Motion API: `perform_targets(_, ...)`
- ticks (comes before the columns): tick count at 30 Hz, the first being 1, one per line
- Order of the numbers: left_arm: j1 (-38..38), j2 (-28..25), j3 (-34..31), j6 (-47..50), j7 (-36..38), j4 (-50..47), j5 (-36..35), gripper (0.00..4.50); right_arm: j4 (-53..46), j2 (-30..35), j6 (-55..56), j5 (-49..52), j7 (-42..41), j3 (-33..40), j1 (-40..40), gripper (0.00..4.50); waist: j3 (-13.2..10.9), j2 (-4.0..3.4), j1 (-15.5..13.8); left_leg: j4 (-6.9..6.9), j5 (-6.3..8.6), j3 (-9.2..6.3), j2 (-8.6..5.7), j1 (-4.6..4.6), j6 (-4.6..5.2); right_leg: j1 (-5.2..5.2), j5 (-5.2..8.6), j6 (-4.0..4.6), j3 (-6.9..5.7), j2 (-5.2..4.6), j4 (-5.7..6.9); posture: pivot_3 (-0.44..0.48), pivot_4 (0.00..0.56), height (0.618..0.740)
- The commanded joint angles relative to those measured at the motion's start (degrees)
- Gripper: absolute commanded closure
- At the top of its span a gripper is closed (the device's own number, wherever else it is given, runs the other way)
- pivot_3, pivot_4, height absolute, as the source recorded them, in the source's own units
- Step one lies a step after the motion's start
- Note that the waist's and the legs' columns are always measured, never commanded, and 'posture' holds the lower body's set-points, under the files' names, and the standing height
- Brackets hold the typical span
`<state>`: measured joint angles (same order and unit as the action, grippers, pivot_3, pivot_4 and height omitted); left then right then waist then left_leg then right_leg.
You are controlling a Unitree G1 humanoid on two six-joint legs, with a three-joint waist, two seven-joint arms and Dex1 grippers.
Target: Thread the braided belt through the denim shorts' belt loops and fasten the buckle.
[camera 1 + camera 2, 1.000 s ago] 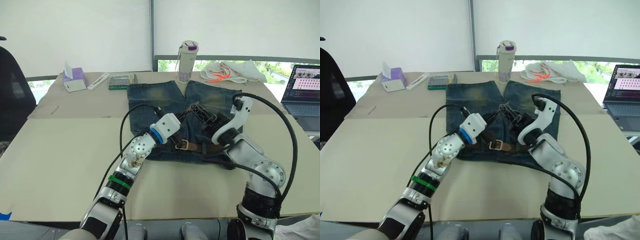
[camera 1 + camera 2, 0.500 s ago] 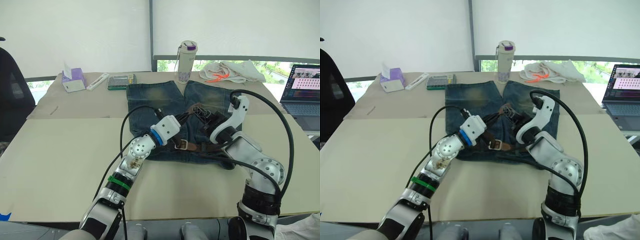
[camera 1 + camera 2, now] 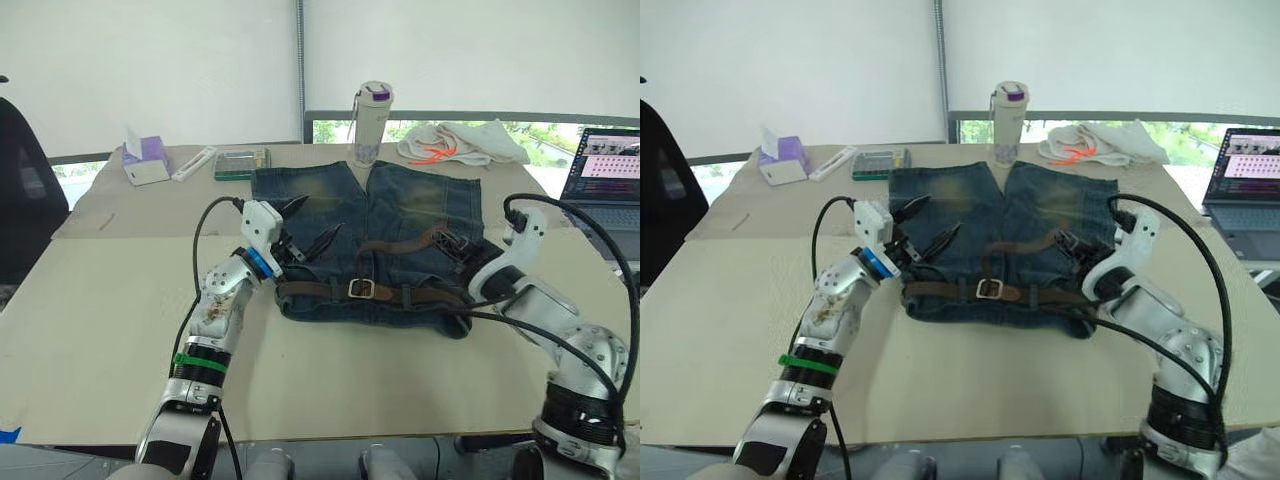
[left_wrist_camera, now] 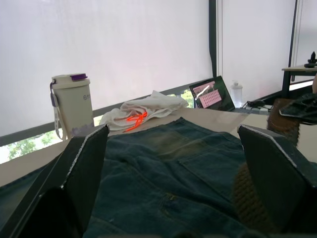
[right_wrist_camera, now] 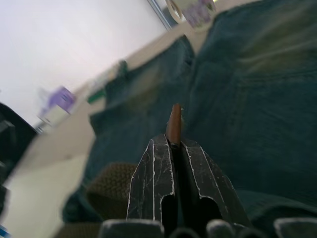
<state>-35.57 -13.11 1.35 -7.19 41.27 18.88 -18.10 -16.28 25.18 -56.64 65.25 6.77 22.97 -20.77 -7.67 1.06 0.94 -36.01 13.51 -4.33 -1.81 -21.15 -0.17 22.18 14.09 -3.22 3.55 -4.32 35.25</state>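
Shorts (image 3: 400,215) of blue denim are lying flat on the worktop (image 3: 120,300), the braided belt (image 3: 320,290) running along their waistband, its buckle (image 3: 360,289) apparently not yet fastened. The right hand (image 3: 455,243) is pinching the belt's loose tip; the left hand (image 3: 308,225) is hovering wide and empty.

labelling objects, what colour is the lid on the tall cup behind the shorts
Purple, on a cream tall plastic cup; clearest in the left wrist view.

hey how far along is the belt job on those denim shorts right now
So far: the dark brown braided belt lies along the waistband of the faded blue denim shorts, its silver buckle at the middle. In hand: the right pincer grips the belt's free end; the left pincer hangs open. Left: the buckle apparently isn't fastened yet.
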Motion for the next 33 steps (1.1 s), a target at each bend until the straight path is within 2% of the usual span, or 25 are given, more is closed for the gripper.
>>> perform_targets(1,-1.33,-0.77,1.75,0.18,3.29,1.27,1.71,0.07,-0.58,6.32,1.39,-8.15,-6.01,-3.77,2.87,4.5,0.0,0.0,-0.15,0.0,0.0,0.01,-0.03,0.0,0.0,-0.01,0.0,-0.01,0.0,-0.03,-0.01,0.0,0.15,0.74)
perform_targets(4,-1.06,0.28,2.93,0.16,4.44,2.37,2.41,0.07,-0.94,8.13,2.81,-12.32,-9.38,-5.84,4.5,4.5,0.0,0.01,-0.18,0.0,0.0,0.01,-0.03,-0.03,0.0,-0.01,0.0,-0.01,0.0,-0.04,-0.07,0.0,0.15,0.74)
perform_targets(12,-0.98,1.96,3.4,-0.48,4.84,4.28,3.39,0.07,-2.54,1.91,5.18,-8.61,-10.27,-1.35,1.83,4.5,-0.01,0.02,0.12,0.02,0.0,0.0,0.09,-0.02,0.0,0.0,0.0,0.0,0.02,0.06,-0.02,0.0,0.15,0.74)
perform_targets(17,-0.7,2.36,3.9,-0.23,5.98,2.88,3.09,0.07,-2.47,-3.98,6.07,-0.46,-5.1,2.67,-4.7,4.5,-0.01,0.01,-0.04,0.01,0.0,-0.05,0.06,-0.02,0.0,0.0,0.0,0.0,0.02,0.02,-0.01,0.0,0.15,0.74)
perform_targets(23,-0.26,2.75,5.57,-0.09,5.88,-0.95,4.31,0.07,-0.9,-9.66,6.72,4.18,1.9,1.72,-11.73,4.5,0.0,-0.01,-0.12,0.02,0.0,-0.14,0.07,-0.02,0.0,0.04,-0.01,0.01,0.02,0.02,0.03,0.0,0.15,0.74)
perform_targets(27,0.52,2.31,6.83,-2.53,2.42,-3.79,8.85,0.07,-0.52,-13.72,7.32,7.72,6.3,0.62,-15.03,4.5,0.01,-0.04,-0.09,0.01,0.0,-0.2,0.05,-0.03,0.0,0.06,-0.01,0.02,0.07,-0.02,0.05,0.0,0.15,0.74)
perform_targets(33,0.04,3.21,8.4,-9.61,-7.15,-5.17,18.4,0.07,-1.12,-15.77,6.4,8.79,9.98,-2.64,-15.32,4.5,0.01,-0.05,-0.16,0.02,0.0,-0.21,0.04,-0.02,0.0,0.07,-0.02,0.02,0.07,-0.02,0.07,0.0,0.15,0.74)
